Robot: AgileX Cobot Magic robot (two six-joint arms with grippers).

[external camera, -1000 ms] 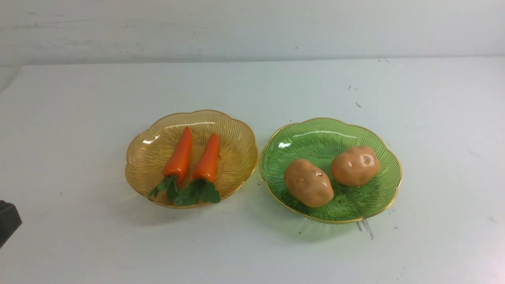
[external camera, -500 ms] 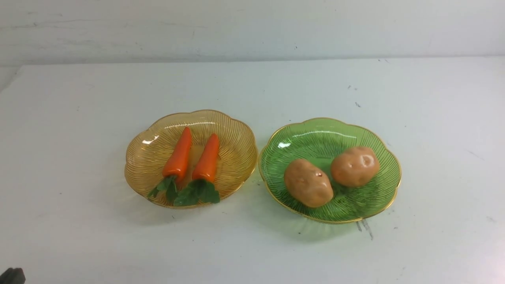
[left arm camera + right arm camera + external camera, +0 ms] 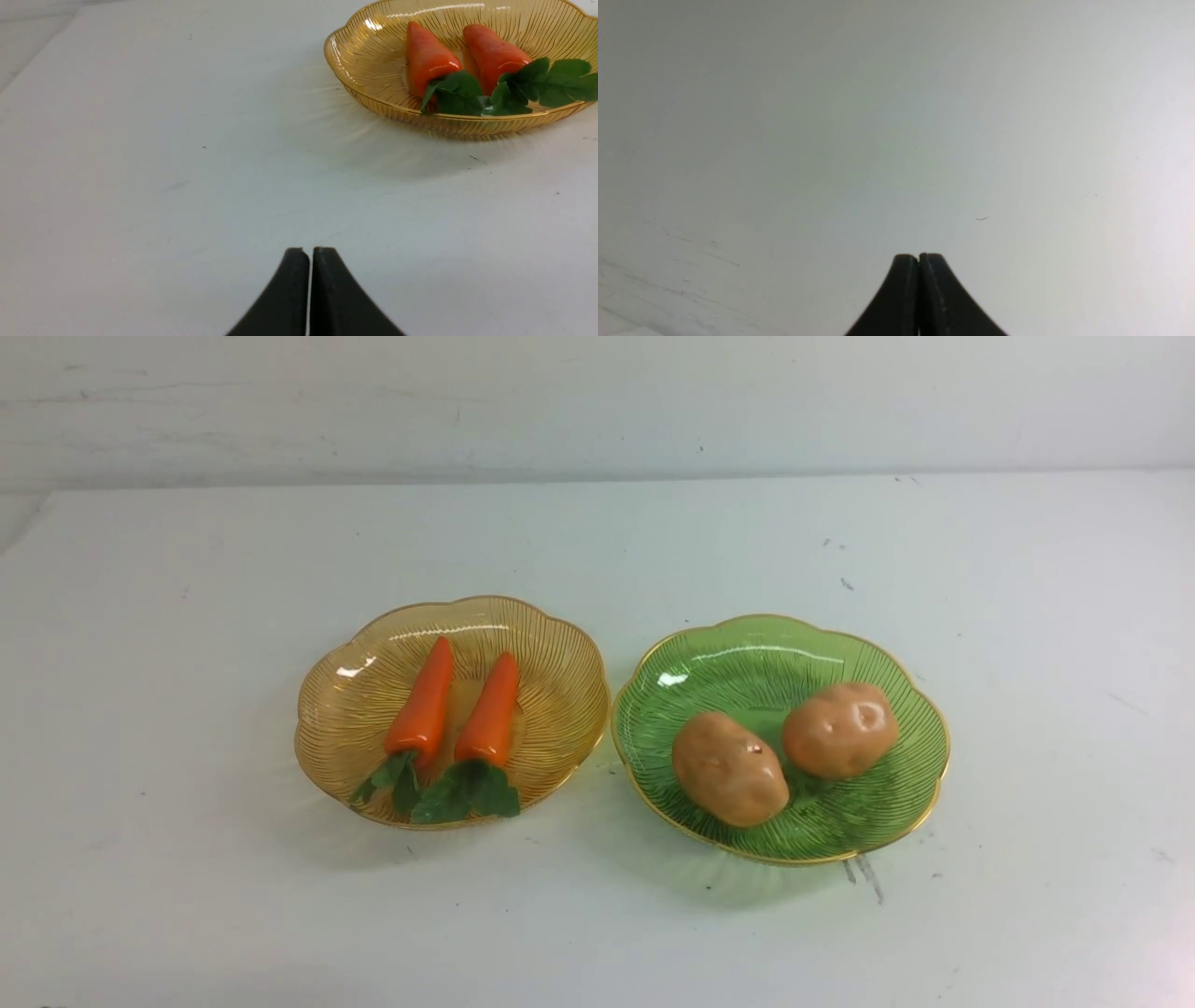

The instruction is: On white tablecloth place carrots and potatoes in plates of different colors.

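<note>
Two glossy orange toy carrots (image 3: 457, 705) are lying side by side in the amber ribbed plastic plate (image 3: 345, 709); two tan dimpled toy potatoes (image 3: 784, 751) are sitting in the green one (image 3: 896, 803). Left gripper (image 3: 310, 254) and right gripper (image 3: 919, 259) are both pinched closed, empty. Carrots are looking light, stiff, slick: I'd grip mid-body, not the leaves.

No readable text, label, brand, number or sign shows on anything in these views.
</note>
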